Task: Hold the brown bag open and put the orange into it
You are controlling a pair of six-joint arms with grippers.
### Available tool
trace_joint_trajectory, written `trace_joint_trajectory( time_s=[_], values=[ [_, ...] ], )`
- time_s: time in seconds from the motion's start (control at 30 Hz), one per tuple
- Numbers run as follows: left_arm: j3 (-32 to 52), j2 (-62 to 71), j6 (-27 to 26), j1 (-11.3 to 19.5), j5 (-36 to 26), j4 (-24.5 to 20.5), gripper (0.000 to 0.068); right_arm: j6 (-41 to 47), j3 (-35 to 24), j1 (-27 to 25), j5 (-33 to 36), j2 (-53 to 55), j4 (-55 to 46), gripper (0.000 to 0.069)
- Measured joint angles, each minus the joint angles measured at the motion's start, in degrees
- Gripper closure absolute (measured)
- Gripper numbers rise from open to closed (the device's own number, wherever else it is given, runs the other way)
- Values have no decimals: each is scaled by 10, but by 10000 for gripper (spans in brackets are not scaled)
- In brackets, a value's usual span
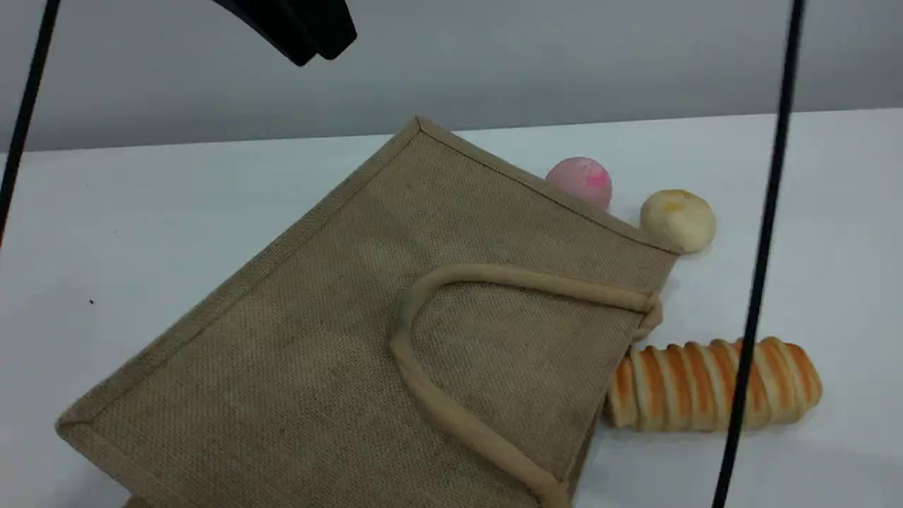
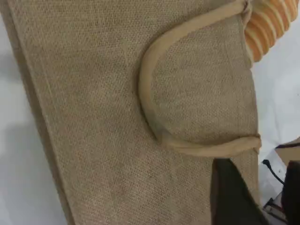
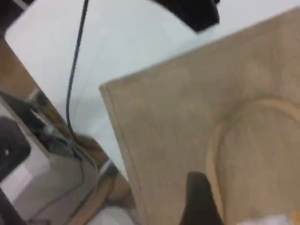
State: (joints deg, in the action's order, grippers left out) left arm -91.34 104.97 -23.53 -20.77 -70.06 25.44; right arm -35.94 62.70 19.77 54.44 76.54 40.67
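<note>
We saw the brown bag point(image 1: 296, 339) lying flat on the white worktop point(image 1: 141, 212), its beige handle point(image 1: 416, 367) folded across the top face. A pink ball point(image 1: 582, 180), a pale bun point(image 1: 679, 219) and a striped bread roll point(image 1: 712, 384) lay just beside its right edge. The orange was out of sight. Both grippers hovered above the bag; we could not tell whether either was open.

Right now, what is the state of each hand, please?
Left hand: above the brown bag, holding nothing; opening cannot be told.
Right hand: cannot be told.
</note>
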Motion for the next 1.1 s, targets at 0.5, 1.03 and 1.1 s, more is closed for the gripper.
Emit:
trace_joint_trajectory(
  time_s=[0.5,1.03,1.1],
  values=[
    [0,-77,65,0,0,1,412,283,0,0,158,-212,-348,288],
    [0,-299,203,-117,-2,-75,412,359,-9,0,158,-489,-384,288],
    [0,-332,231,-137,-2,-102,412,359,-22,0,157,-520,-390,288]
  ],
)
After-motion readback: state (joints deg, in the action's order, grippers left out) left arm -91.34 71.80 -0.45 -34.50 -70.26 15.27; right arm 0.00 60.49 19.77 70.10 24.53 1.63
